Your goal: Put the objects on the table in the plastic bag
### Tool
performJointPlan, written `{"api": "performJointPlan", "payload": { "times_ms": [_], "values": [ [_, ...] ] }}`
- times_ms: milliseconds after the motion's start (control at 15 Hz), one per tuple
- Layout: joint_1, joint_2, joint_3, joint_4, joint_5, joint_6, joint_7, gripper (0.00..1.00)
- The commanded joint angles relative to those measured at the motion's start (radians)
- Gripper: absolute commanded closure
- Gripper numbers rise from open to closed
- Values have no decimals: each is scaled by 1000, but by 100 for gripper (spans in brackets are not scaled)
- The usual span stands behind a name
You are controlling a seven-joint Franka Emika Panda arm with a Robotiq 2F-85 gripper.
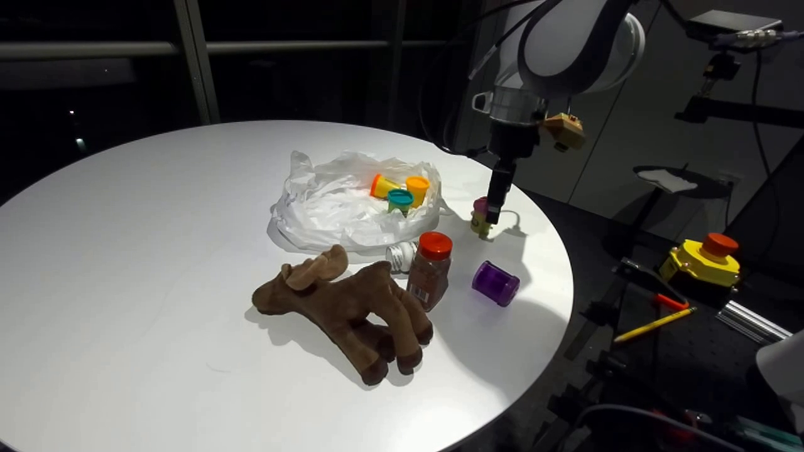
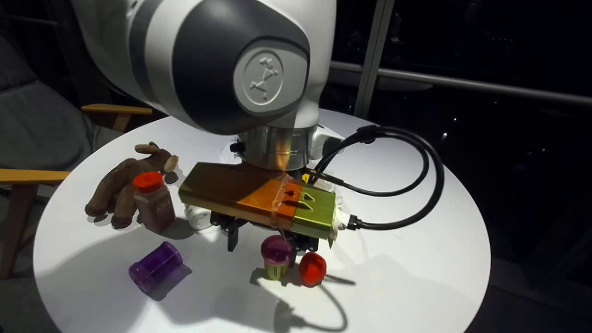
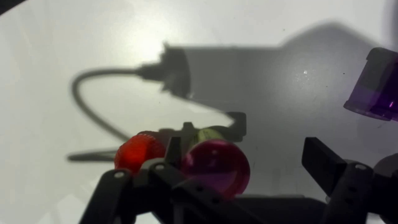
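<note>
White table; claw spread wide; a purple-lidded tub between its jaws in the wrist view, nearer one.

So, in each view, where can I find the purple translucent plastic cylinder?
In an exterior view: purple cylinder, lower right of centre.
In an exterior view: purple cylinder, lower left.
In the wrist view: purple cylinder, right edge, partly cut off.
Shared landmark: yellowish plastic tub with magenta lid.
</note>
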Motion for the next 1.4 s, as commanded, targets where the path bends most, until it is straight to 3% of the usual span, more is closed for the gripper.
{"api": "performJointPlan", "payload": {
  "times_ms": [0,267,333,467,800,1067,1333],
  "values": [
    [-35,9,32,14,34,44,-39,0],
    [-40,20,28,20,15,68,-26,0],
    [-38,25,24,22,6,73,-21,25],
    [-39,31,25,20,3,81,-21,33],
    [-37,34,22,16,-12,114,-11,76],
    [-17,-43,18,16,-34,120,12,77],
    [54,-118,13,85,-84,32,73,77]
  ]
}}
